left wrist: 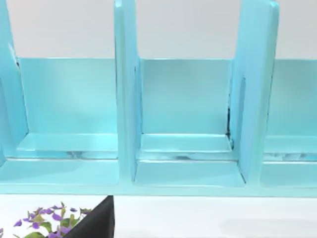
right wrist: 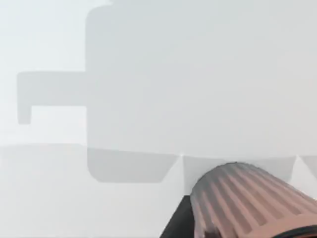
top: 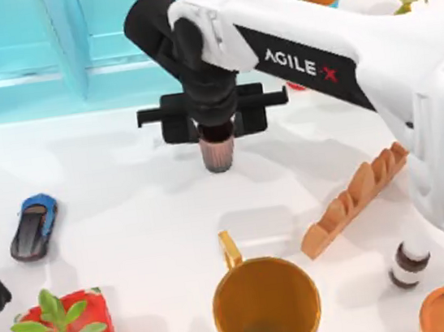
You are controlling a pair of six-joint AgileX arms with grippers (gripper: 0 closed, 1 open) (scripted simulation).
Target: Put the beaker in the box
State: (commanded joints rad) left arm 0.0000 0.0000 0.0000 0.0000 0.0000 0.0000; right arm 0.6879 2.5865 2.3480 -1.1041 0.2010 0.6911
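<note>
Right arm stretched across the table (top: 134, 243) from the top view's right, its gripper (top: 217, 138) pointing down just in front of the light blue box (top: 71, 79). Fingers closed on the beaker (top: 217, 154): a small brown ribbed cup, hanging below the black wrist body, rim up against the gripper. It looks lifted clear of the table surface, with a shadow beneath it. Right wrist view shows the ribbed side of the beaker (right wrist: 247, 203) close up, dark rim at the picture's edge, over plain white table.

Beaker is outside the box, just in front of the box's front edge and near its right end.

Left arm parked at the table's left edge, in front of the box; fingers' state cannot be told. Its wrist camera faces the box's compartments (left wrist: 185, 119), dividers upright.

Golden mug (top: 265, 304) stands well in front of the box, beyond the beaker.
</note>
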